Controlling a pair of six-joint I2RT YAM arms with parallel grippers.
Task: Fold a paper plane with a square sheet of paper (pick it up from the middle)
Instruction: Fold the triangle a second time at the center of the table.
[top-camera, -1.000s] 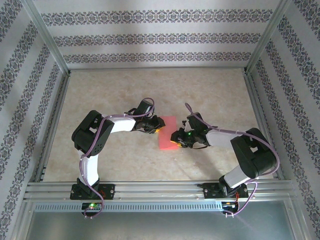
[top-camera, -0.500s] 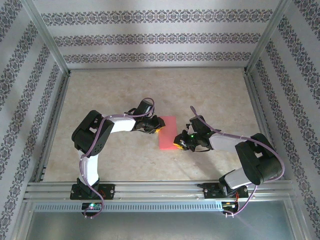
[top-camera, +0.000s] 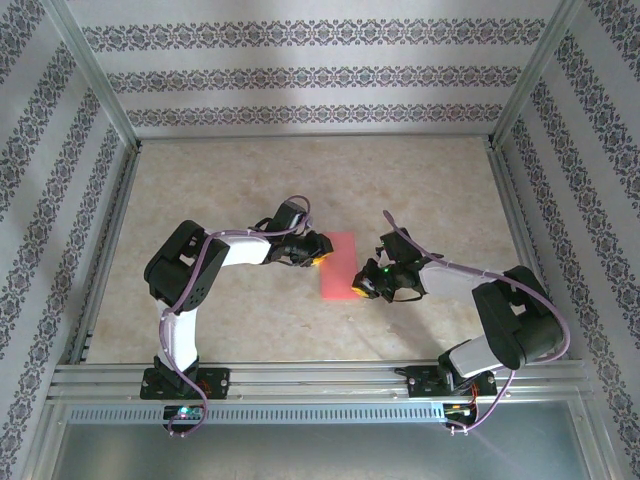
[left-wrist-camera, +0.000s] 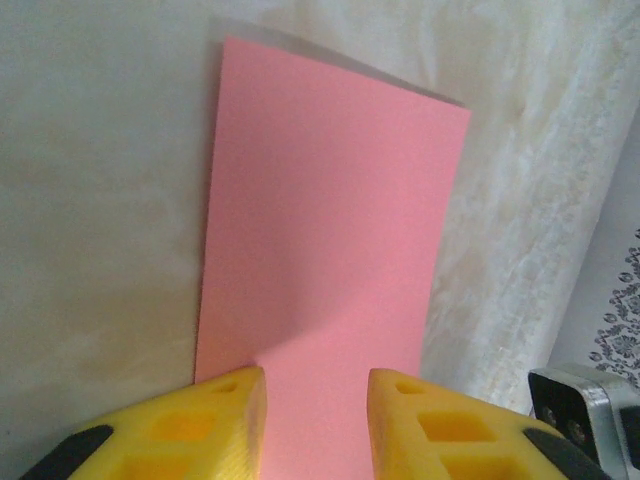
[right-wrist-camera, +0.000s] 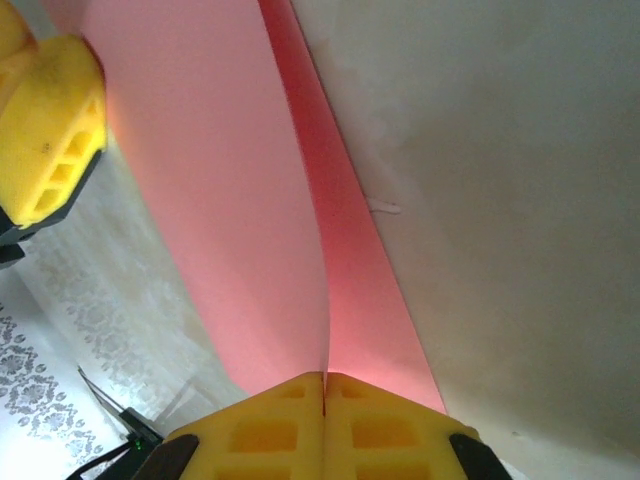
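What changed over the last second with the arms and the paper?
The right gripper slid slightly toward the near right, at the near right corner of the paper, and its elbow swung out to the right. It is pinched shut on the paper's edge. The left gripper stayed open at the paper's left edge, and the paper kept its place.

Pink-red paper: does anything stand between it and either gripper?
Nothing visible does. The left gripper, open, sits over one end of the folded pink-red paper on the table; the right gripper is shut on its lifted edge.
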